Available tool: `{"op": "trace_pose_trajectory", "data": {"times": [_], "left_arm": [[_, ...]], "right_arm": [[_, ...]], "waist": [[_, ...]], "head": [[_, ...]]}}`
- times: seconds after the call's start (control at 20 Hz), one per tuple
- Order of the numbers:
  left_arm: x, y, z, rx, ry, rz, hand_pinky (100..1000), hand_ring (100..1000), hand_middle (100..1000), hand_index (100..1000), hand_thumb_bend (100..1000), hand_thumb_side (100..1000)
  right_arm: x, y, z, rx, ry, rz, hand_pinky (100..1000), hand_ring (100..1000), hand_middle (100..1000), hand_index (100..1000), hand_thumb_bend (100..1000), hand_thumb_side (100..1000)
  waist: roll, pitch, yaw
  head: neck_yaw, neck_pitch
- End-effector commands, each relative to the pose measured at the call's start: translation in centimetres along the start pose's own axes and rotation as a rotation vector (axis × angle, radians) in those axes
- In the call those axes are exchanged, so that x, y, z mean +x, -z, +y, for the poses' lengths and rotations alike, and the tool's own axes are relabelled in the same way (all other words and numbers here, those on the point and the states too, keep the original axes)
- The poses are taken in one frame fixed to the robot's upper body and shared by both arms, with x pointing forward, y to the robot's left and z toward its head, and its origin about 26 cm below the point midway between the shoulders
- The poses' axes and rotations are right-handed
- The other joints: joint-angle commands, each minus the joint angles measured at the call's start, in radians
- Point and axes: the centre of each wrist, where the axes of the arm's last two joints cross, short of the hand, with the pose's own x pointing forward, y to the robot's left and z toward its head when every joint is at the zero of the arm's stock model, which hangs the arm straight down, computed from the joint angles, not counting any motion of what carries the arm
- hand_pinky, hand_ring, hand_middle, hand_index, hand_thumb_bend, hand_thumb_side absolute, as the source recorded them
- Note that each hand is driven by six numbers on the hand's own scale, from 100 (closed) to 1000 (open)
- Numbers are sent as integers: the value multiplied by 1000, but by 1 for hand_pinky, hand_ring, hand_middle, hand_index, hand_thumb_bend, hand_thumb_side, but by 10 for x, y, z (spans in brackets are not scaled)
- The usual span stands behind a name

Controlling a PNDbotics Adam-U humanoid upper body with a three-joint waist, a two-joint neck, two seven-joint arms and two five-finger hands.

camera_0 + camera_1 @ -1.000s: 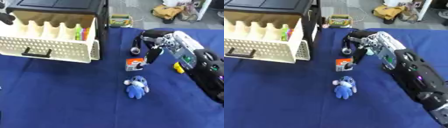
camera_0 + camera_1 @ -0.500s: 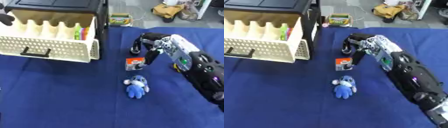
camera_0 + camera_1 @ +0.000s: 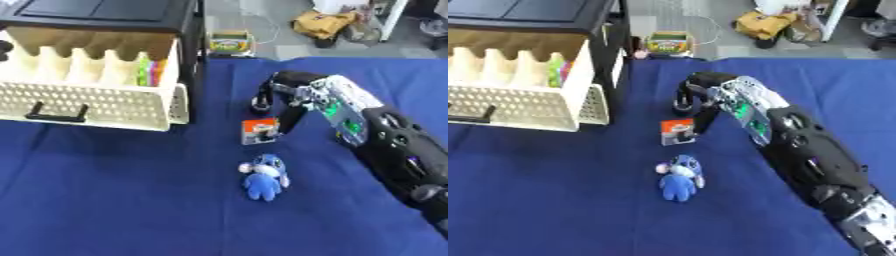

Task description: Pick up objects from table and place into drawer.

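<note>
A bench [image 3: 105, 200] under a dark blue cloth fills most of the view. At its far left stands a black cabinet [image 3: 105, 12] with a cream perforated drawer [image 3: 87, 102] pulled open; bright, colourful items [image 3: 149, 72] stand in the drawer's right end. The right arm [image 3: 394, 145] reaches in from the lower right across the cloth. Its right hand [image 3: 293, 92] hangs with the fingers [image 3: 289, 120] curled downward, one dark tip just beside the right edge of a small orange-and-white packet [image 3: 259, 131]; contact cannot be told, and the hand holds nothing. A small dark object [image 3: 260, 102] stands just behind the packet, under the hand's left side. Near the packet, toward the viewer, lies a blue plush toy [image 3: 262, 175], apart from the hand. Past the bench edge a box of crayons [image 3: 229, 42] sits on the floor. Compared with a second ago, the hand has sunk slightly; packet and plush lie unchanged.
</note>
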Motion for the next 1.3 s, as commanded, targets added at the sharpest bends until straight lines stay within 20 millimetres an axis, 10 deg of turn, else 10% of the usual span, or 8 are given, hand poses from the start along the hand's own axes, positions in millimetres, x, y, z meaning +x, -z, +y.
{"op": "trace_pose_trajectory", "data": {"times": [0.05, 1.3], "left_arm": [[5, 2, 2, -2, -4, -22, 561, 388, 498, 827, 100, 1000], [5, 2, 0, -1, -16, -18, 555, 383, 499, 820, 100, 1000]], "right_arm": [[-2, -2, -11, -32, -10, 13, 100, 290, 592, 757, 628, 321], [-4, -6, -12, -60, -93, 13, 100, 258, 591, 778, 705, 317]], "waist": [[5, -17, -1], [1, -10, 4]], "head": [[-8, -15], [71, 10]]}}
